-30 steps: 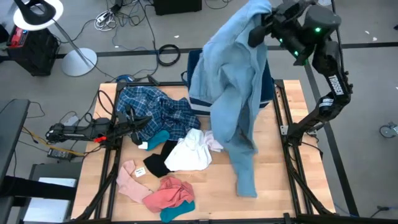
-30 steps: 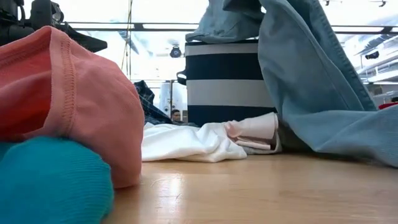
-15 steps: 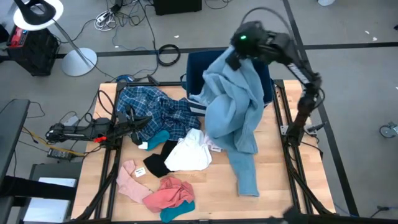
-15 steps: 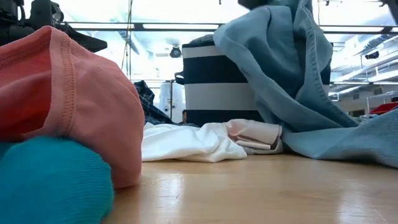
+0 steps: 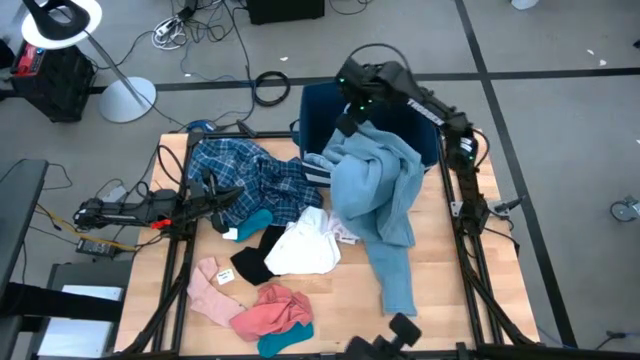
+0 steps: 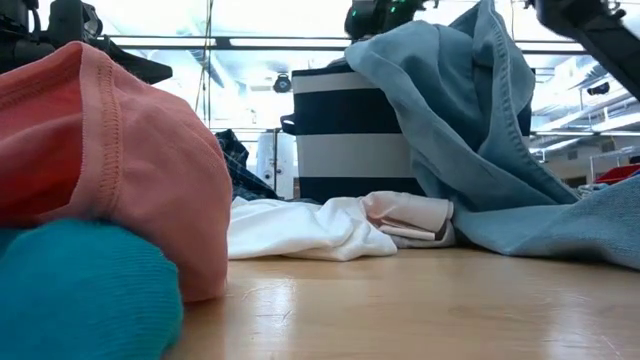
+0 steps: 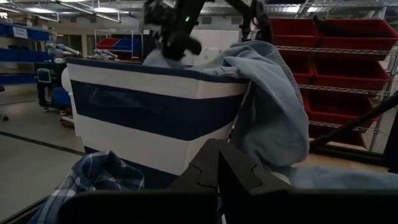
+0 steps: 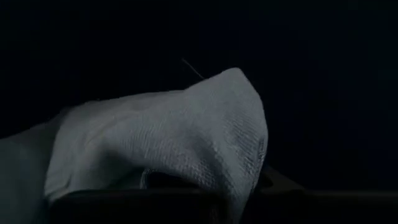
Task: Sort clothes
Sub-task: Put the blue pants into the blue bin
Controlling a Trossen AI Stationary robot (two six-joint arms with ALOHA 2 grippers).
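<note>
I see a light blue garment point(image 5: 375, 190), blue plaid shirt point(image 5: 240, 180), pink piece point(image 5: 270, 310), teal sock point(image 5: 283, 340), navy-and-white striped bin point(image 6: 365, 130).

Your right arm point(image 5: 440, 110): black jointed links, green status light glowing near the wrist, white lettering on one link. Left arm point(image 5: 150, 208): black, slim, red detail mid-link.

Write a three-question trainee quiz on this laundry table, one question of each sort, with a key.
1. True or false: the large light blue fabric garment lies wholly inside the navy-and-white striped fabric bin.
2. Which piece lies nearest the table's front edge? A) blue plaid shirt B) coral pink garment C) white garment
3. Fill in: the right gripper is shut on the ____.

Key:
1. False; it drapes over the bin's rim and trails down across the wooden table.
2. B
3. light blue garment
</note>
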